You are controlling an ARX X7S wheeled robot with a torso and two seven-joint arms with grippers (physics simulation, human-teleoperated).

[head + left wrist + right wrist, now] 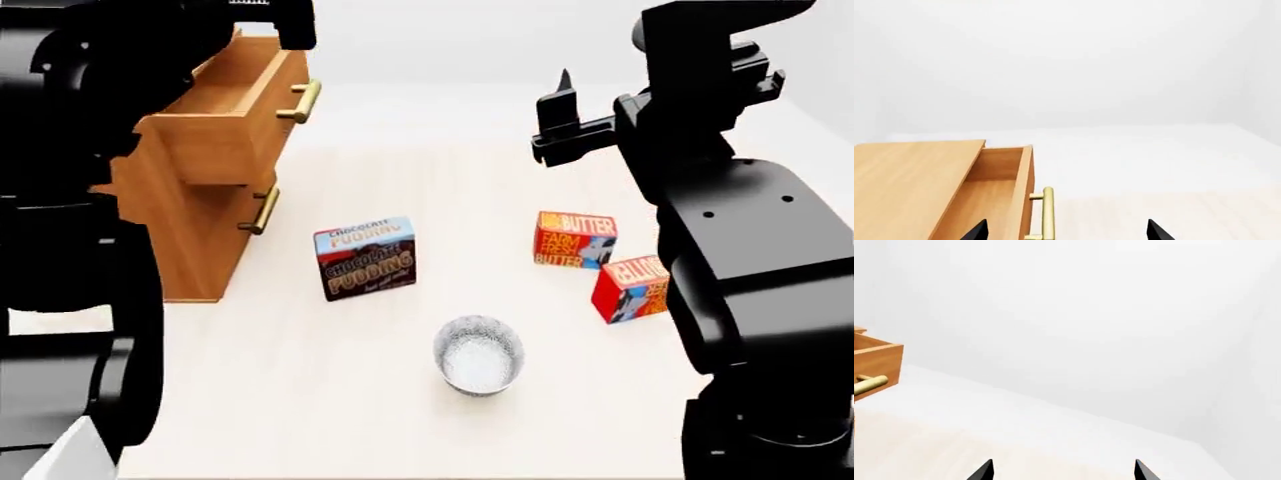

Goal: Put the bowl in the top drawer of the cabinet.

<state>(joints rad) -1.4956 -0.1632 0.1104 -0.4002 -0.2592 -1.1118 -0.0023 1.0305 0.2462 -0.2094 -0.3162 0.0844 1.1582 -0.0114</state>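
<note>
Landmark: the bowl (478,353), sitting alone on the pale wood-grain table (334,400), nearest thing to the robot. Small, round, white with fine blue-grey speckle, upright, mouth up, nothing in it that I can make out.

Just beyond the bowl and to its left: a chocolate pudding box (364,258), printed card, standing upright. Beyond the bowl to its right: a red butter box (574,239) upright, and a second red-and-blue box (629,289) tilted, partly hidden behind the right arm. All stand apart from the bowl.

Farther off, beyond and left of the bowl: the cabinet (187,235), boxy orange-brown wood with a flat top. The top drawer (234,115) is pulled out, a shallow light-brown box with a smooth plain interior; its brass bar handle (302,102) is round and polished. A like lower handle (262,211) sits below on a closed front.

Left gripper (1066,232): only two black pointed tips show, set wide apart, holding nothing, poised near the drawer handle. Right gripper (1063,471): tips likewise spread, empty, raised well above and beyond the bowl.
</note>
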